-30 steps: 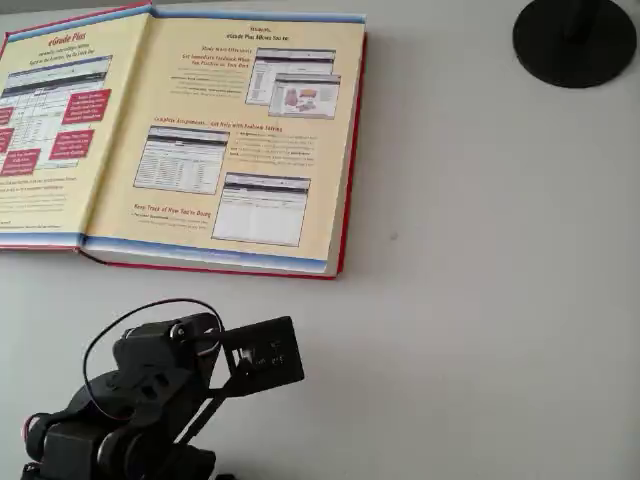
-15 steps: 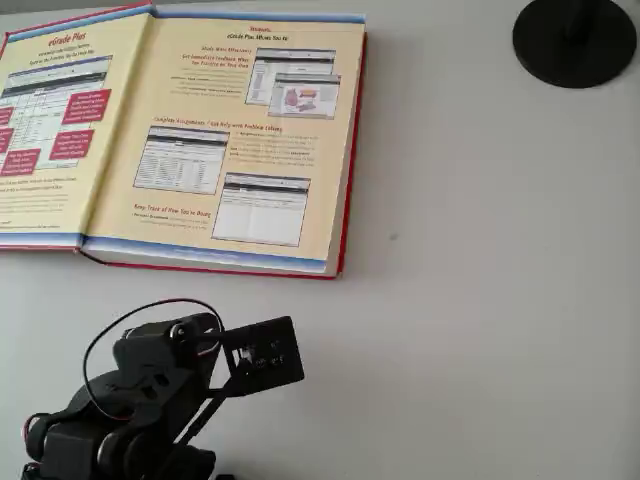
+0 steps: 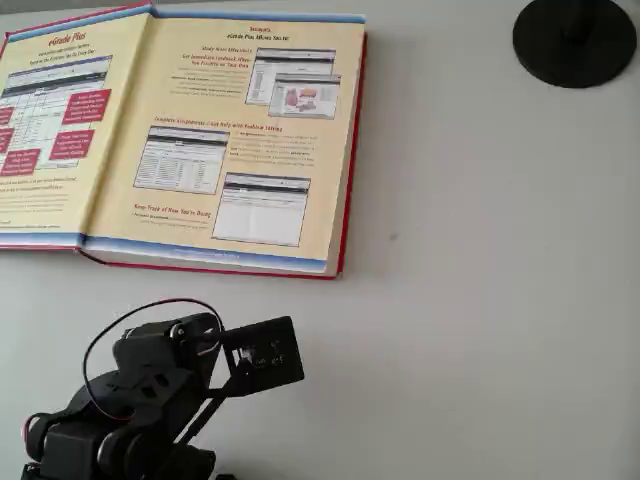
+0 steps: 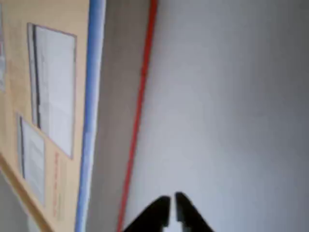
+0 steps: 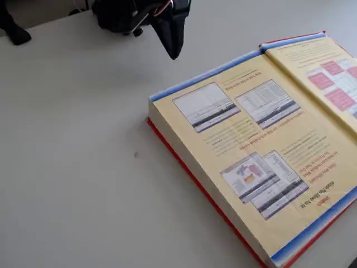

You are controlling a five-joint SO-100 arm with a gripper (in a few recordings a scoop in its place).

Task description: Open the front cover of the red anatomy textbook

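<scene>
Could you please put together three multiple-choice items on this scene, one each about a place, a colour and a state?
1. In the overhead view, where does the front cover lie?
A. flat, left of the page block
B. closed on top
C. standing upright

2. What colour edges the red anatomy textbook?
A. green
B. red
C. black

3. How is the gripper?
A. clamped on the cover
B. wide open
C. shut, holding nothing

Answers: 1 A, its pale yellow inner side faces up; 2 B, a red border shows; 3 C, the fingers nearly meet over bare table.
</scene>
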